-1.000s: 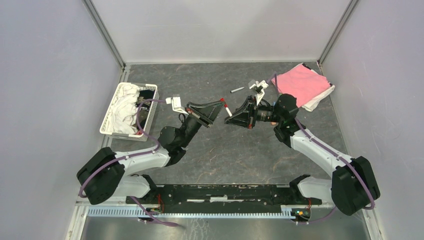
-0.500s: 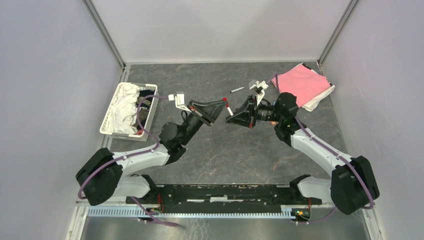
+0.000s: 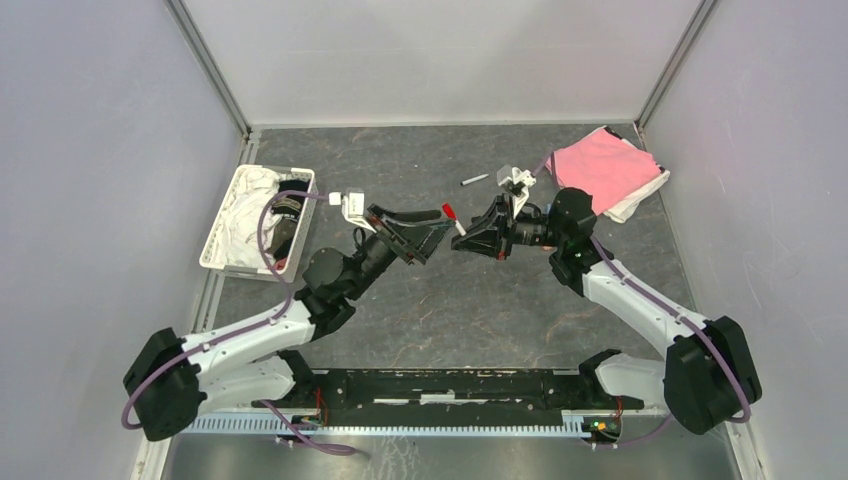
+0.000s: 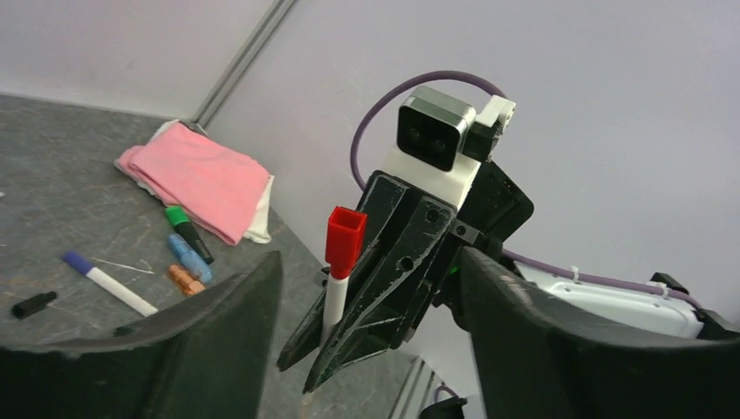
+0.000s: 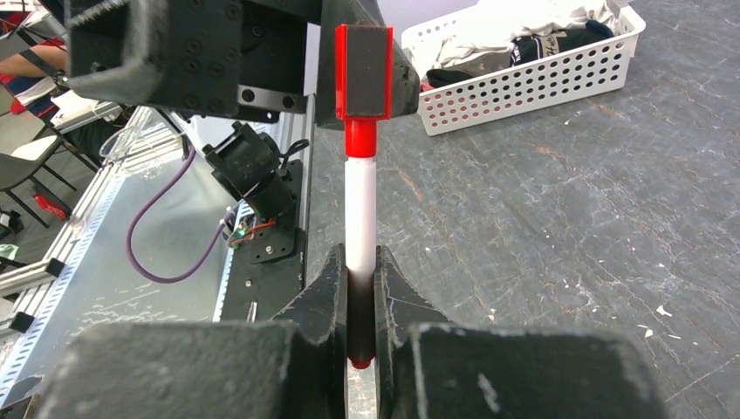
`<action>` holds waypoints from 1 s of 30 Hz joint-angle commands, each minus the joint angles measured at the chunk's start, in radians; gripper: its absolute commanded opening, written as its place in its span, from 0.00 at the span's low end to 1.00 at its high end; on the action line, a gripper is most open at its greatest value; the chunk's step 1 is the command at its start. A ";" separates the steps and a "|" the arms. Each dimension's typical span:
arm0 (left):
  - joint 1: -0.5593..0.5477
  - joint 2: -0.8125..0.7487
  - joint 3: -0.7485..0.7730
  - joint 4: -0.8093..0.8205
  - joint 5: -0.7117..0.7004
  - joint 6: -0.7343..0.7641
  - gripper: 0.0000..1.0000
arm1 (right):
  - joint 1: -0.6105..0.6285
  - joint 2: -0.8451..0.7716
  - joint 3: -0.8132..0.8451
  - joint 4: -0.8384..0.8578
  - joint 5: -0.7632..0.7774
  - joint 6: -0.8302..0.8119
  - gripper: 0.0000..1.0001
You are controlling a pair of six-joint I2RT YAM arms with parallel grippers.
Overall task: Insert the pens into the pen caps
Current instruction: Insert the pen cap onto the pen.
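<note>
Gripping white pen (image 5: 360, 209) tight in right gripper (image 5: 359, 266), mid-air over middle of tabletop (image 3: 480, 300), red cap (image 5: 364, 74) sitting on pen's tip. Holding left gripper (image 3: 440, 222) wide open, fingers (image 4: 218, 323) flanking red cap, clear of it. Sitting off to left: white basket (image 5: 524, 87). Lying further back on tabletop: black cap (image 4: 33, 305), purple-capped white pen (image 4: 109, 284), orange marker (image 4: 185, 279), blue marker (image 4: 189, 257), black-and-green marker (image 4: 186, 229), all near pink cloth (image 4: 201, 179).

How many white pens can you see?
2. One white pen, red cap on top, is held in the right gripper; another white pen lies on the table near the pink cloth. Others may be hidden.
</note>
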 commanded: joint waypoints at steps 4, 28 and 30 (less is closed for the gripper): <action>0.005 -0.115 0.039 -0.225 -0.049 0.152 0.99 | -0.006 -0.038 -0.025 0.058 -0.049 -0.011 0.00; 0.134 0.085 0.176 -0.035 0.381 0.029 0.60 | -0.006 -0.045 -0.061 0.148 -0.069 0.067 0.00; 0.134 0.088 0.176 -0.035 0.380 0.026 0.50 | -0.008 -0.044 -0.061 0.148 -0.062 0.068 0.00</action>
